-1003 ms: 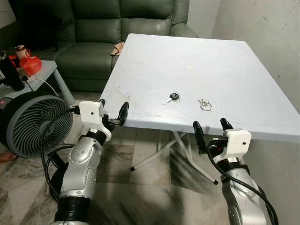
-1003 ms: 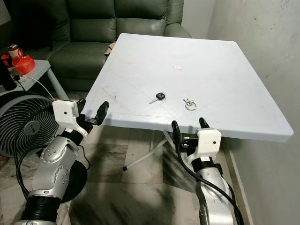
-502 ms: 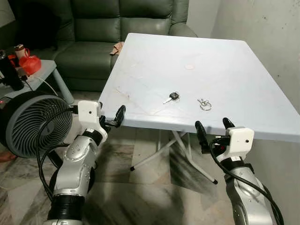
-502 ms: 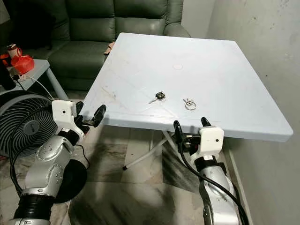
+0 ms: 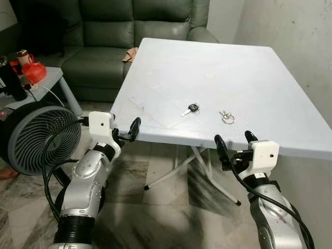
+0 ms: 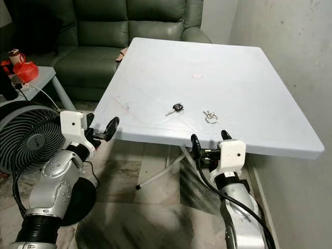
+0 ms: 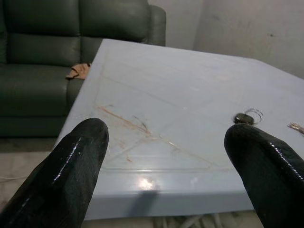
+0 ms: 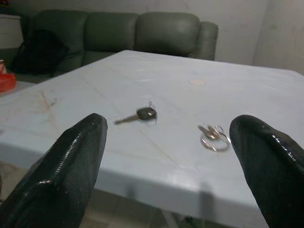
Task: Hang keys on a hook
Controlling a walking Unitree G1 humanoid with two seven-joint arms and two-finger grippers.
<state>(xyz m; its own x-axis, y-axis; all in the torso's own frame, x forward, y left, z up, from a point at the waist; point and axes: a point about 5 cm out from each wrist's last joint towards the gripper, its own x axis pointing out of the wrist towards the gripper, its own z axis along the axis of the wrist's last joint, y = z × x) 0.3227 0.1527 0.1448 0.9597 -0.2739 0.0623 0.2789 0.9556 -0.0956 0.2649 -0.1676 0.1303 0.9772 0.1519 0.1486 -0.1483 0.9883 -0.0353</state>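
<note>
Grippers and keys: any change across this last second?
Barely. The left gripper and right gripper wavered slightly at the table's near edge, staying open and empty. The black-headed key and the key ring stayed put.

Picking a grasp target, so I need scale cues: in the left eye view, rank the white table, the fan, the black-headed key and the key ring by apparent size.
1. White table.
2. Fan, partly cut by the frame edge.
3 and 4. Black-headed key and key ring: both tiny and look alike in size, so I won't rank them.
</note>
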